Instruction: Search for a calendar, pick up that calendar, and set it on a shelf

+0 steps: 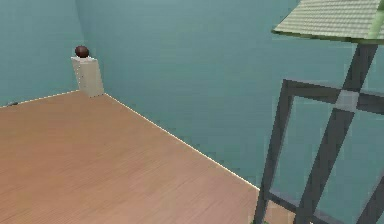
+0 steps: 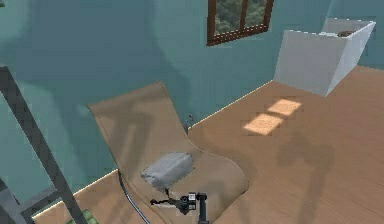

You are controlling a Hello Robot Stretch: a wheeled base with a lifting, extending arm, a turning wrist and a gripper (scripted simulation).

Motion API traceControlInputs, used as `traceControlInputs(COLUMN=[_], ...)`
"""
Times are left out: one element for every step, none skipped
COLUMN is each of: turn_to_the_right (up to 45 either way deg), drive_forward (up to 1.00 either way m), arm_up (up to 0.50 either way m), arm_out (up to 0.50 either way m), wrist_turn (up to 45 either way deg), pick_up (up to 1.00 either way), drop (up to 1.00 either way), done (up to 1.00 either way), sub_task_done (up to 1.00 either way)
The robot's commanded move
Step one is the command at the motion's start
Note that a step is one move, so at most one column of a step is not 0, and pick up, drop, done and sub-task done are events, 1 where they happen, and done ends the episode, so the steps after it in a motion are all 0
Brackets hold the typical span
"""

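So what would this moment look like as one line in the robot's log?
phase: search | ahead: pedestal with round dark object, grey frame | side: lounge chair, pillow | gripper: hold unclear

**My arm point(image 2: 198, 215) and tool point(image 2: 160, 203)**

My arm is a dark square bar. At its far end sit two small white squares point(image 2: 190, 198) with black marks. Left of them is my tool: a dark body with two thin fingers.

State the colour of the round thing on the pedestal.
Round thing: dark reddish brown, best in forward view.
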Motion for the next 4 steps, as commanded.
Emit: traceControlInputs(turn_to_the_right=[0.0, 0.0, 0.0, 0.0], drive_forward=[0.0, 0.0, 0.0, 0.0], arm_up=[0.1, 0.5, 0.12, 0.0], arm_out=[0.0, 0.0, 0.0, 0.0], wrist_turn=[0.0, 0.0, 0.0, -45.0], pick_up=[0.0, 0.0, 0.0, 0.0], drop=[0.0, 0.0, 0.0, 0.0], done=[0.0, 0.0, 0.0, 0.0], sub_task_done=[0.0, 0.0, 0.0, 0.0])
